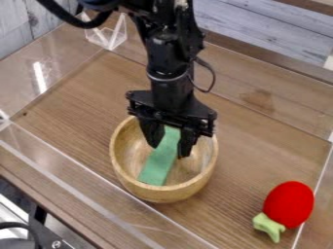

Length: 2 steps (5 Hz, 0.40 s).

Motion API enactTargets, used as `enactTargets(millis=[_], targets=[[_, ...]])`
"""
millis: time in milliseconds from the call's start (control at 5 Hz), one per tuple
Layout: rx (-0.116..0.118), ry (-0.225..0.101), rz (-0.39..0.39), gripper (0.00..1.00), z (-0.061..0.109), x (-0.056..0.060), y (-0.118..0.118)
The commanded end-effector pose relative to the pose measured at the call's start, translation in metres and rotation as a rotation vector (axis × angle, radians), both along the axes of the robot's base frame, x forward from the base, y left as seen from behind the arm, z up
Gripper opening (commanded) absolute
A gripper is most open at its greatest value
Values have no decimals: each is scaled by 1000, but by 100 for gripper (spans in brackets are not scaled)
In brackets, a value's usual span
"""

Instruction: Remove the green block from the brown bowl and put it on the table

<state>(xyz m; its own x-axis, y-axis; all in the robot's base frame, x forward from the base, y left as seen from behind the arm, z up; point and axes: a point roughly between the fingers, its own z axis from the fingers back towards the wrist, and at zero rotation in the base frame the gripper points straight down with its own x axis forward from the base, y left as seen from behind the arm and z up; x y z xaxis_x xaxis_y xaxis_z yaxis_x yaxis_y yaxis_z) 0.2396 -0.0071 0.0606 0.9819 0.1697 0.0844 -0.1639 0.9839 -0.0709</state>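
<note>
Block: we see the flat light-green rectangular block (163, 158) lying inside the round light-brown wooden bowl (128, 171), leaning on the inner wall.
Long axis: it runs from the near left of the bowl up toward the far right, its upper end rising between the fingers.
Gripper: the black gripper (170, 135) points straight down over the bowl's far half, one finger on each side of that upper end.
Fingers: part-way closed around the block; we cannot tell whether they touch it yet.
Next move: we judge a squeeze across the short width, then a lift.
Destination: the brown wood-grain table (274, 126), with a red strawberry toy at the near right.
</note>
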Motion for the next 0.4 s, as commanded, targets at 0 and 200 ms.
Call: enactTargets(millis=[0, 200], targets=[[1, -25, -6, 0, 4, 2, 3], [-6, -36, -5, 0, 18, 1, 8]])
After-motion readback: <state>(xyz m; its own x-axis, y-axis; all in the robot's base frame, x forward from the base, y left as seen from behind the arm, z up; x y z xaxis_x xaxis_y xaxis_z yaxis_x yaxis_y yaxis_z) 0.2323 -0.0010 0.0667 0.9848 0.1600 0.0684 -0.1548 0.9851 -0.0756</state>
